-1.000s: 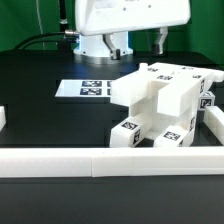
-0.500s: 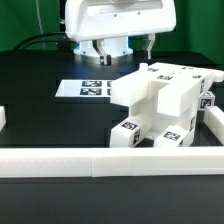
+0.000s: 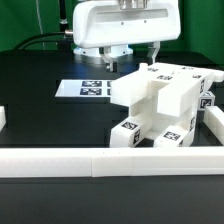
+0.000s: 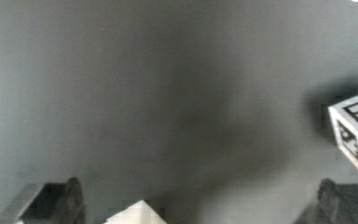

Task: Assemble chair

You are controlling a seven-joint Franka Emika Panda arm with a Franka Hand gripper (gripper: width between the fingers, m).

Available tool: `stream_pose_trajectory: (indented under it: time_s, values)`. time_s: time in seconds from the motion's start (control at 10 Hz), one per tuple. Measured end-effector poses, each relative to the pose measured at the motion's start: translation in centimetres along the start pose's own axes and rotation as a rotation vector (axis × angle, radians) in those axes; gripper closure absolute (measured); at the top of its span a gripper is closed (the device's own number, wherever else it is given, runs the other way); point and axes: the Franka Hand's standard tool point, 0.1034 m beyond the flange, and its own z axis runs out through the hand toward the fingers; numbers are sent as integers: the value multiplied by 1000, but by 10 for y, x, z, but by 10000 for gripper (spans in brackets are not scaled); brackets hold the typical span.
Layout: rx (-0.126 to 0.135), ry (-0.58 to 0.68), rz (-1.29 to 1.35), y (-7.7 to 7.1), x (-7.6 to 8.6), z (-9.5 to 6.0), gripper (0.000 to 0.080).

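The chair [image 3: 160, 104], a cluster of chunky white slabs and square posts with black-and-white tags, lies on the black table at the exterior view's right. My gripper [image 3: 133, 56] hangs open above and behind it, with nothing between its fingers [image 3: 108, 63]. In the wrist view the gripper [image 4: 202, 204] shows two dark fingertips [image 4: 55, 200] set far apart over bare dark table. A white corner of the chair [image 4: 140, 213] pokes in between them at the frame edge. One tagged post end [image 4: 357, 126] shows off to the side.
The marker board [image 3: 92, 88] lies flat behind the chair, under the gripper's near side. A long low white rail [image 3: 100, 160] runs along the front. Short rail pieces stand at the exterior view's left [image 3: 3, 118] and right [image 3: 213, 128].
The gripper has come down a little and shifted slightly toward the exterior view's left. It stays open. The chair has not moved.
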Motion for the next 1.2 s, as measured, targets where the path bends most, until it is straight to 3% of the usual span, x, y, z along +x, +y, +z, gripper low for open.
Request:
stream_pose_trajectory:
  time_s: [0.4,0.9,1.2]
  values:
    - [2,-4,16,-2,0,2,151]
    - [13,3,75,-20,21,10,151]
    - [12,15,108,-19,37,12,151]
